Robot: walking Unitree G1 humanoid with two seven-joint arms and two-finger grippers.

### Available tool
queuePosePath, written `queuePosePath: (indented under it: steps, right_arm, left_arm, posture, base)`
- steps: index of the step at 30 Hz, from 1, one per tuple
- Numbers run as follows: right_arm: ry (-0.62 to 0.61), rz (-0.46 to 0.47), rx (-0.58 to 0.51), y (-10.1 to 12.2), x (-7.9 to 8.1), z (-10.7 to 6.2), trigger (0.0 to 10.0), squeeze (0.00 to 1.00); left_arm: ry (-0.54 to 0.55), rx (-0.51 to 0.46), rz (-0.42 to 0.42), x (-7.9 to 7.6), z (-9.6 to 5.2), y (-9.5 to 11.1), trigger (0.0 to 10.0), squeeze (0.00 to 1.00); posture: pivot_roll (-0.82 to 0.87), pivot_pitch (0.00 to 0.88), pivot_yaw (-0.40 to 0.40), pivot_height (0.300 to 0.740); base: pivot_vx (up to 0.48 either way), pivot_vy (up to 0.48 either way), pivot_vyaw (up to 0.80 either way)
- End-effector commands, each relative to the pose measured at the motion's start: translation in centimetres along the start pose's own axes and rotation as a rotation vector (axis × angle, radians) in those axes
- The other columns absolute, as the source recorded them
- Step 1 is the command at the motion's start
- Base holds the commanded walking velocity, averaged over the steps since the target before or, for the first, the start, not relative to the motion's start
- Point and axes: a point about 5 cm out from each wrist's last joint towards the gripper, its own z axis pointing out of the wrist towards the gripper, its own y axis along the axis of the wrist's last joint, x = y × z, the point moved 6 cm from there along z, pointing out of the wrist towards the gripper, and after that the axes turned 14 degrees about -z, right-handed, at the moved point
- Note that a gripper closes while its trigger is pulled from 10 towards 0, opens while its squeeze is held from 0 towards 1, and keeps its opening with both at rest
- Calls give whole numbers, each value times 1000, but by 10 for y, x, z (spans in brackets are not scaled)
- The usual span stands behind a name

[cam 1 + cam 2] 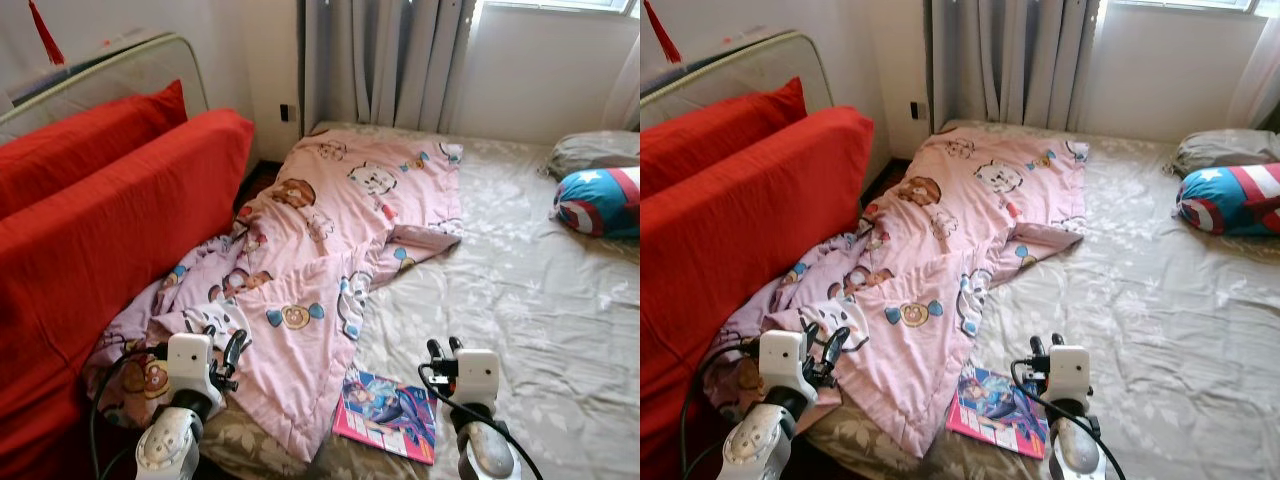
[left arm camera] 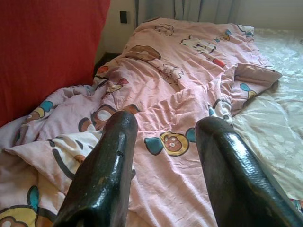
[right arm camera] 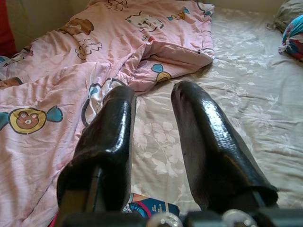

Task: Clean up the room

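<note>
The step in hand looks like dealing with the rumpled pink quilt (image 1: 320, 250) and the magazine (image 1: 388, 412) on the bed (image 1: 520, 290). To do it well, the left tool (image 1: 222, 352) should take the loose quilt edge just ahead of its fingers, pinching a single layer near a corner, not a bunched fold, so the cloth draws flat. The magazine, lying between the two tools and just beside the right tool (image 1: 444, 352), is best lifted clear before the quilt is spread.

Both arms reach forward over the near edge of the bed. The left tool hovers over the quilt with its fingers (image 2: 111, 161) spread moderately, gripping nothing. The right tool's fingers (image 3: 111, 137) stand narrowly apart, empty, over bare sheet.
</note>
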Motion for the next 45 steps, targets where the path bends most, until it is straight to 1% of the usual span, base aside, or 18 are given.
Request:
queuePosePath:
  steps: [1,6,7,9,15,23,25,30,33,35,45]
  right_arm:
    - [-7,-3,1,0,-2,-1,10000,0]
    - [7,1,22,-2,1,-3,10000,0]
    - [8,7,41,-4,2,-3,10000,0]
    - [6,12,38,-4,2,-4,10000,0]
    - [18,14,3,3,4,-4,10000,0]
    - [25,11,5,5,6,-2,10000,0]
    - [26,9,26,2,7,-2,10000,0]
    - [30,10,43,0,8,-1,10000,0]
    - [33,9,33,1,8,-1,10000,0]
    - [30,16,17,3,8,-2,10000,0]
    - [41,24,15,4,11,-2,10000,0]
  left_arm:
    - [3,4,0,0,0,1,10000,0]
    - [0,8,-6,-4,0,3,10000,0]
    - [0,8,-8,-4,0,4,10000,0]
    - [0,8,-8,-5,0,4,10000,0]
    - [12,3,-8,-3,0,7,10000,0]
    - [14,-3,-8,-3,0,10,10000,0]
    - [15,-3,-8,-2,0,10,10000,0]
    - [18,-3,-9,-2,0,11,10000,0]
    - [19,-3,-11,-3,0,12,10000,0]
    - [19,-2,-11,-3,0,12,10000,0]
    - [19,1,-12,-4,1,12,10000,0]
  posture:
    - [-13,0,-10,710]
    - [-15,0,-11,710]
    - [-16,0,-8,710]
    - [-16,0,-8,700]
    - [-15,2,-10,700]
    - [-12,6,-11,700]
    - [-11,7,-11,700]
    - [-9,11,-12,681]
    - [-10,13,-12,656]
    - [-10,16,-11,656]
    - [-8,21,-10,656]
  base:
    - [0,0,0]
    - [0,0,0]
    - [0,0,0]
    - [0,0,0]
    - [0,0,0]
    - [0,0,0]
    - [0,0,0]
    - [0,0,0]
    - [0,0,0]
    - [0,0,0]
    - [0,0,0]
